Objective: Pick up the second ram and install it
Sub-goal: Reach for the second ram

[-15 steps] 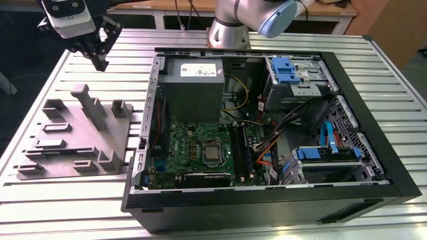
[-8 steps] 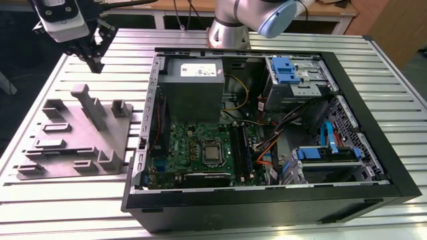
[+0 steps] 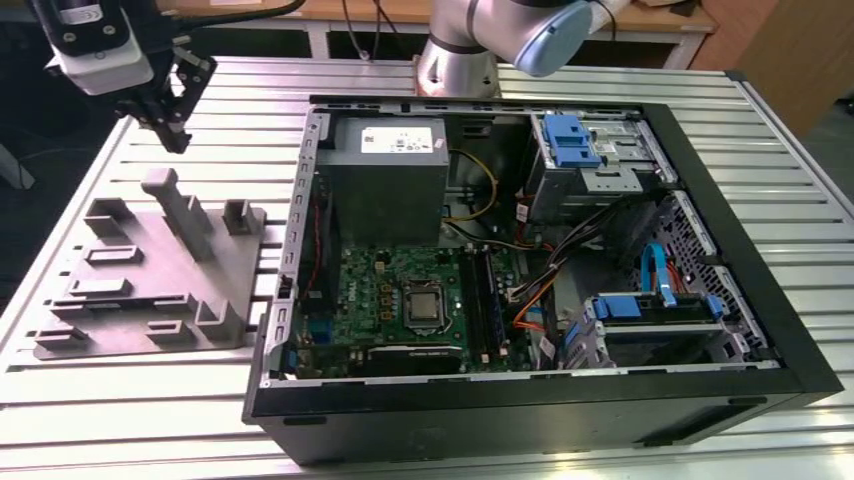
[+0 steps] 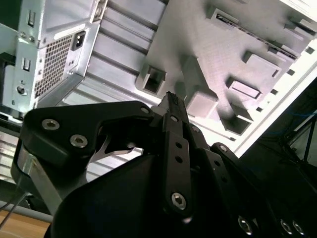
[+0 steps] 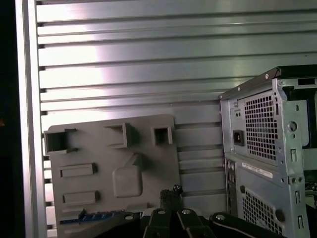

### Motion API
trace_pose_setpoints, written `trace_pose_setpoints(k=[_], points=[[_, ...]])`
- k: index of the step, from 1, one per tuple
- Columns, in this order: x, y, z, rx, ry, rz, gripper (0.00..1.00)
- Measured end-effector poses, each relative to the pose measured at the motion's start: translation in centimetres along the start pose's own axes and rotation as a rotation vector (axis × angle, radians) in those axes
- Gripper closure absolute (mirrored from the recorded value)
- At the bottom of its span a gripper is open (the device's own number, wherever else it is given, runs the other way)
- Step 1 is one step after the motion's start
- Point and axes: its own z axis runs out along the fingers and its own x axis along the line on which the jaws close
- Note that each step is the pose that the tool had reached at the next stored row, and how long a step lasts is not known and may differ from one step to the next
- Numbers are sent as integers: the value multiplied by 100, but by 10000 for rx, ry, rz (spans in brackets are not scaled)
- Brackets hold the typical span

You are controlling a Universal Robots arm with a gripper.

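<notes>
Jaws: pressed together, pinching nothing.
Arm: the gripper (image 3: 174,140) (image 4: 171,99) (image 5: 171,192) hangs in the air, touching nothing.
Below the jaws: the grey holder tray (image 3: 147,290) (image 5: 148,163).
Task part: the second ram (image 5: 93,216) stands on its long edge in a tray slot, below the jaws and off to one side.
Beyond the tray: the open computer case (image 3: 534,420).

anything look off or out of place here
Nothing stands out. The grey holder tray sits flat on the slatted table beside the open computer case, a ram strip sits in a tray slot, and the end effector hovers above the tray, empty.
</notes>
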Motion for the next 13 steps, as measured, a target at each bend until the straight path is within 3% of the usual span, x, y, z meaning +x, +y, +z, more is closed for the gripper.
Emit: trace_pose_setpoints(k=[13], points=[[172,-176,84,0,0,0,90]])
